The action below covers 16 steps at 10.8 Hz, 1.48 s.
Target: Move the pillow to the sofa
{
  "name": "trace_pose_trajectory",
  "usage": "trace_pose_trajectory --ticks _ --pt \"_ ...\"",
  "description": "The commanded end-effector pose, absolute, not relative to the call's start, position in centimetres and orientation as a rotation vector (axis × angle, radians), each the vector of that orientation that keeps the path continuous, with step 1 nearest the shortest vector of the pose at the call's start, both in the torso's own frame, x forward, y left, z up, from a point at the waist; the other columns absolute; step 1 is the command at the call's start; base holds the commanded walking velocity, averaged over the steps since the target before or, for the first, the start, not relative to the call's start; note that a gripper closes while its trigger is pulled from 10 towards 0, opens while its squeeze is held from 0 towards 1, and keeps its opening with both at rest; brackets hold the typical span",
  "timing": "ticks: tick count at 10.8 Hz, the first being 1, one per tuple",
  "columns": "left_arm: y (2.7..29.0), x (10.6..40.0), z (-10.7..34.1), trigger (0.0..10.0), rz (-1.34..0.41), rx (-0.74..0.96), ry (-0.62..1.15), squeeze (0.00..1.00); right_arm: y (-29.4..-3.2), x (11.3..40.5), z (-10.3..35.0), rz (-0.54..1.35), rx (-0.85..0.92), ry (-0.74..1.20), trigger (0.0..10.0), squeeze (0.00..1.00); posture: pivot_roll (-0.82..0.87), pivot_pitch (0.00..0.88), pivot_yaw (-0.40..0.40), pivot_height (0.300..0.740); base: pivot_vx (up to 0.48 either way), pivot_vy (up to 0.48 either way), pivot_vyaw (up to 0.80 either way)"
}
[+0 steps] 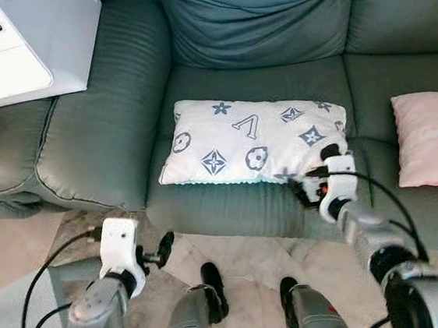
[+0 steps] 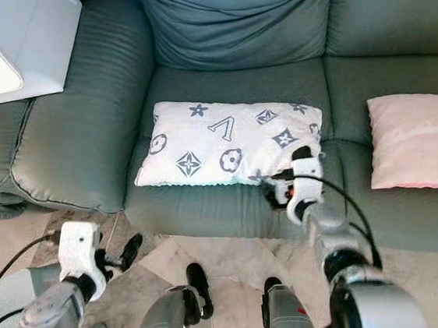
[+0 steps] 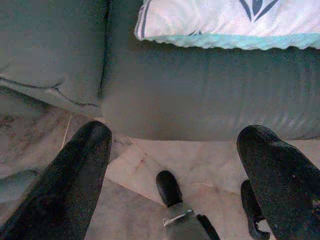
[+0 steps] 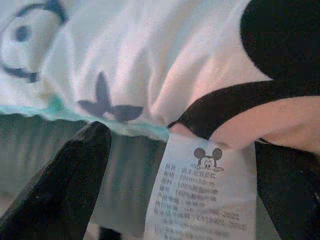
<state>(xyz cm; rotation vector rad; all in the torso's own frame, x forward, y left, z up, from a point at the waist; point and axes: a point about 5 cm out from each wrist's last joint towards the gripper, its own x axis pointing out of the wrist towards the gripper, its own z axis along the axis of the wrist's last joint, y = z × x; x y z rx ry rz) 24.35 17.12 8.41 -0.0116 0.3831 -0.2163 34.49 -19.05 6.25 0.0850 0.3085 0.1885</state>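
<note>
The white pillow [image 1: 252, 138] with navy monogram prints lies flat on the left seat of the grey-green sofa [image 1: 98, 130]. My right gripper [image 1: 315, 173] is at the pillow's front right corner, open, its fingers either side of that corner. In the right wrist view the pillow's corner [image 4: 150, 65] and its care label [image 4: 205, 185] hang between the two black fingers [image 4: 65, 185]. My left gripper [image 1: 162, 250] is open and low, in front of the sofa's left armrest, holding nothing. The left wrist view has the pillow's front edge [image 3: 225, 25] above the seat front.
A pink pillow [image 1: 433, 138] rests on the right seat. A white box [image 1: 22, 44] sits on the left armrest. Pale marble floor [image 1: 244, 255] runs in front of the sofa, with my own legs [image 1: 213, 290] over it.
</note>
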Motion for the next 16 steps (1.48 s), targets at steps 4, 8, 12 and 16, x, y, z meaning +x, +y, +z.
trace_pose_trajectory --ticks 4,8,12,16 --pt "16.5 25.8 7.4 10.0 -0.217 -0.027 0.392 0.0 -19.6 32.5 5.0 0.246 0.119 0.311 10.0 0.0 -0.09 0.324 0.11 0.74 0.0 0.0 0.0" --pt "14.8 27.9 7.2 10.0 -0.244 -0.061 0.357 0.0 -19.7 29.5 3.6 0.262 0.144 0.375 10.0 0.0 -0.16 0.218 0.082 0.74 0.0 0.0 0.0" --pt "16.6 28.6 5.6 10.0 -0.176 -0.101 0.372 0.0 -16.9 29.0 4.5 0.301 0.1 0.342 10.0 0.0 -0.19 0.086 0.056 0.74 0.0 0.0 0.0" --pt "19.2 27.8 3.1 10.0 -0.052 -0.051 0.349 0.0 -15.4 29.9 5.9 0.22 0.019 0.217 10.0 0.0 -0.2 0.0 0.044 0.74 0.0 0.0 0.0"
